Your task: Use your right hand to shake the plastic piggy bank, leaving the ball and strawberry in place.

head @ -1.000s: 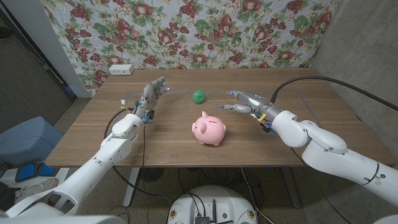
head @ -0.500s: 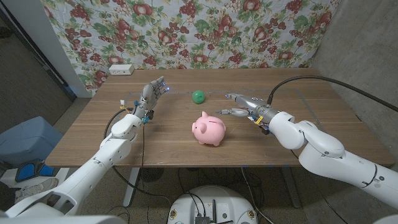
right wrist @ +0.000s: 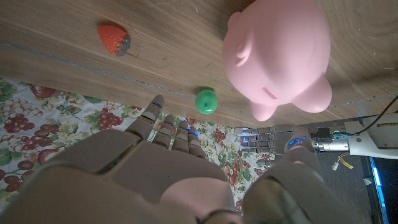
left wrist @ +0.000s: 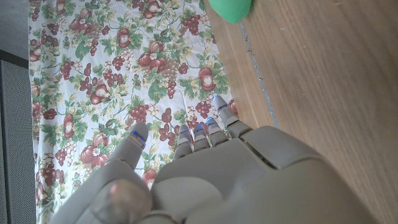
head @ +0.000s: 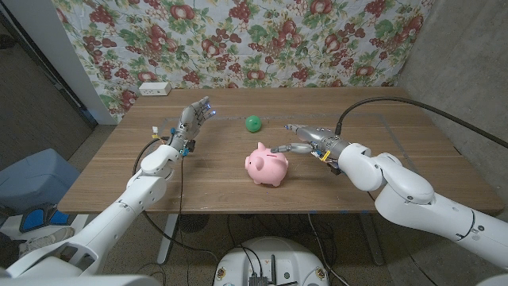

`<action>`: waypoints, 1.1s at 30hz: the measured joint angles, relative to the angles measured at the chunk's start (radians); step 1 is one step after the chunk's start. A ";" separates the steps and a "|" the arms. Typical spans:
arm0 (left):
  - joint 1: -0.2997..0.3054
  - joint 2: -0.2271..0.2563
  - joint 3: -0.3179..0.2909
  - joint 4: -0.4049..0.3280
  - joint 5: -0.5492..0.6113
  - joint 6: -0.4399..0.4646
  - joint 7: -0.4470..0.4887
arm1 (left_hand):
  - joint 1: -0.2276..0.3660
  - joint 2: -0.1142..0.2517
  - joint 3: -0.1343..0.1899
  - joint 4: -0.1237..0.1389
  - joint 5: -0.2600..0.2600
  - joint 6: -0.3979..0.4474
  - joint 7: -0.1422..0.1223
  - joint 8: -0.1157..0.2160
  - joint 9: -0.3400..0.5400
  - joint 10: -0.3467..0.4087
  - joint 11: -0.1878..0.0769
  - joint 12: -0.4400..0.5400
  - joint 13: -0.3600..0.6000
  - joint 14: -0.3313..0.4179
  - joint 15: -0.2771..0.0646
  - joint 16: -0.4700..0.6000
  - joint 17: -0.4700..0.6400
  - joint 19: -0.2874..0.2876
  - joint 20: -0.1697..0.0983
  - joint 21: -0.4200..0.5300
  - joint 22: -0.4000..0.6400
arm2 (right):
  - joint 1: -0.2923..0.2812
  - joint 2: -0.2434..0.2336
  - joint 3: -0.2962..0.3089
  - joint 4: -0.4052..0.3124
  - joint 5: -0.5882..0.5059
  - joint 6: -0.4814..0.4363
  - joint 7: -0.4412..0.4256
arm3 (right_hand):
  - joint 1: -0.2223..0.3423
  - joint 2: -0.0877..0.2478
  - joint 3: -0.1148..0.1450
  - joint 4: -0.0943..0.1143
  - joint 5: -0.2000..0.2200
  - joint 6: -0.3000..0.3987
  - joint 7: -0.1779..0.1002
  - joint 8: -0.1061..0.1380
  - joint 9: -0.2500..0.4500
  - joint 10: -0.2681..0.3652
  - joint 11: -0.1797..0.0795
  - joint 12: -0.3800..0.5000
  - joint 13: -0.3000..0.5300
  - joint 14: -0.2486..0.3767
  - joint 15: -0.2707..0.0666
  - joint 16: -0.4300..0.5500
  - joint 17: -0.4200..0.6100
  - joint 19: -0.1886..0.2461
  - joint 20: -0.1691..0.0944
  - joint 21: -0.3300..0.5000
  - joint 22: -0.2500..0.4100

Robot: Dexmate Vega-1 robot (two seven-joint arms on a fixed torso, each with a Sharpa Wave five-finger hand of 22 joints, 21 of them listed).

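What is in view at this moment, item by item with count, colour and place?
piggy bank: one, pink, table centre.
ball: one, green, beyond the piggy bank.
strawberry: one, red, on the table, seen from the right wrist.
box: one, white, table's far left corner.
table: one, brown wood.
backdrop cloth: one, floral.
left robot hand: one, grey, raised over the table's left, fingers apart.
right robot hand: one, grey, open, fingertips close to the piggy bank.

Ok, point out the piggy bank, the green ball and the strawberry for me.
pink piggy bank [head: 266, 166], head view, on its back.
green ball [head: 252, 123], head view, at its centre.
strawberry [right wrist: 113, 38], right wrist view, on its red flesh.
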 measured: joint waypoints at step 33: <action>0.015 0.006 -0.008 -0.001 -0.010 -0.010 -0.013 | -0.005 -0.005 0.000 0.000 0.000 0.000 0.000 0.000 0.000 0.005 -0.005 0.000 0.000 0.005 0.006 0.000 0.000 0.007 0.007 -0.017 0.005 | 0.115 0.060 -0.139 -0.029 -0.147 -0.143 0.277 | 0.075 -0.001 -0.041 0.002 0.025 -0.119 0.016 0.000 0.009 -0.102 0.041 0.000 0.014 -0.072 0.045 -0.011 0.005 -0.052 0.031 -0.035 0.000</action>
